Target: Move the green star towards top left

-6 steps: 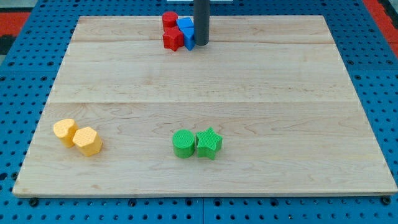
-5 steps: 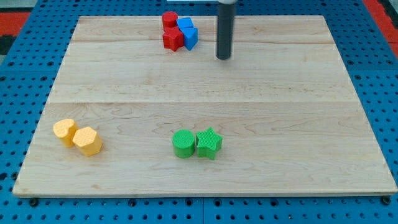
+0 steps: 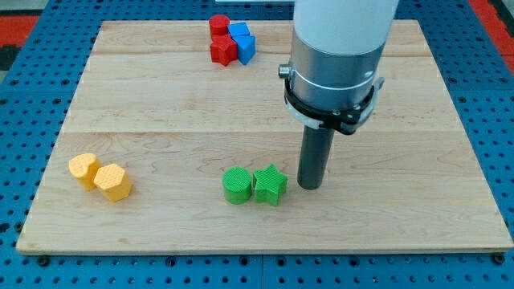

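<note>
White-grey cylindrical arm body, black clamp ring, dark rod, my tip.

There is only one camera view, so no second view shares anything with it. It looks down at a slant from in front of the wooden board — the board's near edge lies along the bottom of the frame and its far edge sits near the top. The far edge looks shorter than the near one. The camera is close enough for the board to fill almost the whole frame, with a thin border of blue pegboard around it — left, right and bottom.
</note>
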`<action>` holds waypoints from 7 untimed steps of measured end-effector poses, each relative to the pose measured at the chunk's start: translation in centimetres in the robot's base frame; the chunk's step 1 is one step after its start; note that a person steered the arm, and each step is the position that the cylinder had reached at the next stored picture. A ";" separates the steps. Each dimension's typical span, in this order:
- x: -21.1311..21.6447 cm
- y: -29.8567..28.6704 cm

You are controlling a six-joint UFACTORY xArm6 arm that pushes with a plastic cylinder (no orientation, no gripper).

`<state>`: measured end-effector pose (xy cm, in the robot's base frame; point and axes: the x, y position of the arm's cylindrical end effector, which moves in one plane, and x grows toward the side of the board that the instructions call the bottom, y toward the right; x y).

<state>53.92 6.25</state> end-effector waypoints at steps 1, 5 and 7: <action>7.6 -3.2; -4.1 -7.4; -8.9 -10.0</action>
<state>45.02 -3.75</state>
